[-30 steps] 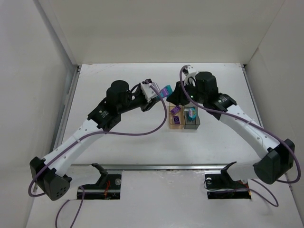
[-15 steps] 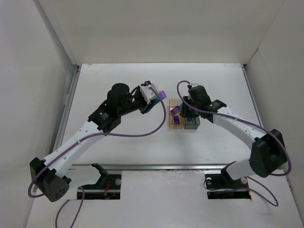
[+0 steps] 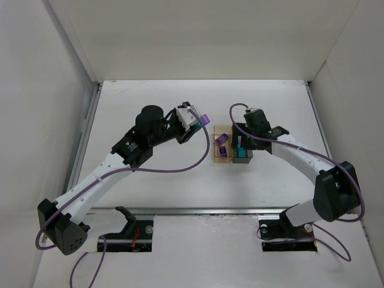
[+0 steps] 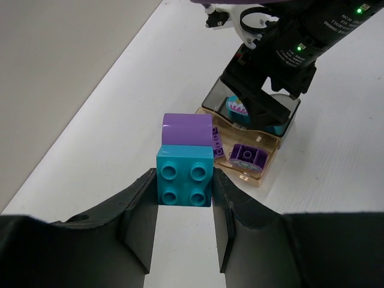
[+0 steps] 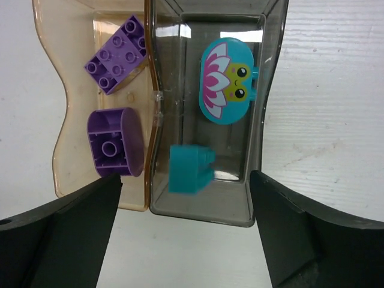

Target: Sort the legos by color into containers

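The white worktop (image 3: 156, 108) carries two small translucent bins side by side, walls touching, near its middle: the amber-orange bin (image 5: 75, 102) left, the smoky grey bin (image 5: 180, 78) right

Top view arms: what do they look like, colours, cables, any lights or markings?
Both are white tubular links with black joint housings; the left arm and right arm each carry a loose purple cable. The left claw and right claw have matte black fingers. Green lights and white lettering show on the right wrist housing.
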### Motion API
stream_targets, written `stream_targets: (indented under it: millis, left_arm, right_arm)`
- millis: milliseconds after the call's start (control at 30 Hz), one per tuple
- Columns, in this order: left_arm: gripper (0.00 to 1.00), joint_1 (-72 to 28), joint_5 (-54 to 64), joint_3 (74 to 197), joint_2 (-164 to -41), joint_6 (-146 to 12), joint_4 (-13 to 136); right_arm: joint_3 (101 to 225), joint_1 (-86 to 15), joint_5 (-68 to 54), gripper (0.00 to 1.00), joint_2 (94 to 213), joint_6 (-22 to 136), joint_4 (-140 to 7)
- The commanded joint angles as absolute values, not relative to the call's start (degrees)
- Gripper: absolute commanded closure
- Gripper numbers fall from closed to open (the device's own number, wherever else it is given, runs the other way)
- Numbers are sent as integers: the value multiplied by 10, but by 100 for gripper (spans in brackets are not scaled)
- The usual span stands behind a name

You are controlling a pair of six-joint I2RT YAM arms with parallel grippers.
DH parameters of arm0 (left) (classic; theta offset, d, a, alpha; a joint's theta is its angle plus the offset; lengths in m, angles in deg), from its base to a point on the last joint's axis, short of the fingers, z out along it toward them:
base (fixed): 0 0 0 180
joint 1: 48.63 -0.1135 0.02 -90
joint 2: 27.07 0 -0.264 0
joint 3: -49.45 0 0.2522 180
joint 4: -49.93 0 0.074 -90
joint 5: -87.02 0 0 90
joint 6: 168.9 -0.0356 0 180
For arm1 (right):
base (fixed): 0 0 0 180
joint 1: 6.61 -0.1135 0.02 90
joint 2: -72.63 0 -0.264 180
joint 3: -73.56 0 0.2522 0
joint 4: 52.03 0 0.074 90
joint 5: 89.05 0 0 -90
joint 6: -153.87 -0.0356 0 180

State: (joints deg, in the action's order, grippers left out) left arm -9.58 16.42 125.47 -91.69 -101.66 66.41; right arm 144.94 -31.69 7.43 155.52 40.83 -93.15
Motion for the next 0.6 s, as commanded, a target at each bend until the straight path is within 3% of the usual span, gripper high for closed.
stream_targets:
  millis: [0,200,333,467,567]
  left_arm:
    - [100,-93,164,1252,-898,-1006,636]
    - [100,-93,170,1252,-898,-1001,636]
    - [100,-93,198,1252,-898,-1006,641]
    - [100,-93,244,1252,-898,-1030,641]
    - [100,-93,275,1258,-898,-1052,641]
  right_arm:
    - [1491,-313,90,6,1530,420,-947]
    - [1553,-325,23,4,1444,494,-934]
    - [1558,-325,-106,5,1391,514,-872]
    - [1535,-325,-325,7,1360,519,-774]
    - [1538,-325,-372,7,1363,519,-763]
